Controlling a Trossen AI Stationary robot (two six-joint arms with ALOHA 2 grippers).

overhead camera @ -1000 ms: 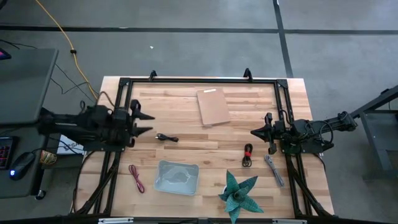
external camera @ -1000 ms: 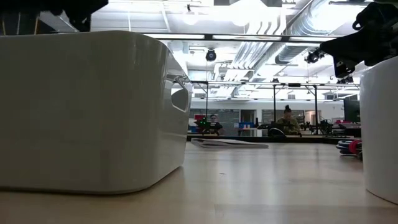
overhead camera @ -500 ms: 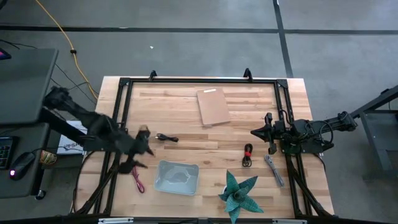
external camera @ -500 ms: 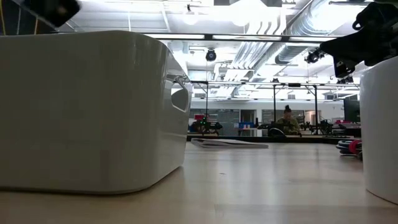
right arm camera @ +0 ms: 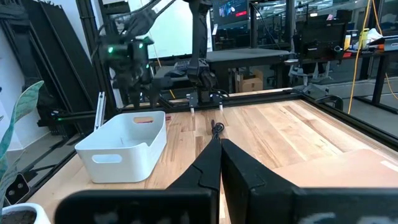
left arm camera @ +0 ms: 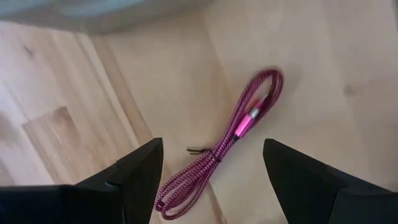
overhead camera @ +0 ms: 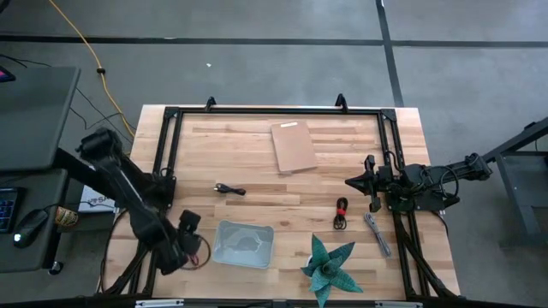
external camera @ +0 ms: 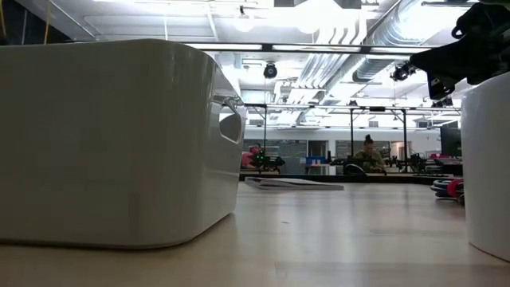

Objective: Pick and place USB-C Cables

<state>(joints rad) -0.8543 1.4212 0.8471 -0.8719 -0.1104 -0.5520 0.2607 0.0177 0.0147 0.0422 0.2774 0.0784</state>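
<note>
USB-C cables lie at four separate places on the wooden table [overhead camera: 257,162]. The red cable [left arm camera: 224,146], a folded braided loop, rests flat near the table's front-left corner, just beside the left wall of the white bin [overhead camera: 244,244]. The left gripper [overhead camera: 190,244] hangs directly over it. In the left wrist view the cable lies between that gripper's two dark fingers [left arm camera: 140,171], which stand wide apart and touch nothing. The black cable [overhead camera: 229,190] lies left of the table's centre, apart from the bin and well apart from the brown board [overhead camera: 294,146], which sits near the back edge. The black-and-red cable [overhead camera: 341,213] lies coiled right of centre. The grey cable [overhead camera: 377,233] lies toward the right edge, near the black-and-red one but not touching it. A teal-green potted plant [overhead camera: 329,265] stands at the front edge, between the bin and the grey cable.

The right gripper [overhead camera: 353,181] waits above the table near the right edge, over no cable. In the right wrist view its fingers [right arm camera: 214,165] meet at the tips, with nothing held. The same view shows the white bin [right arm camera: 124,144] across the table, with the left arm [right arm camera: 127,46] above it. The low view shows the bin's wall [external camera: 119,135] close up. The board lies flat farther back.
</note>
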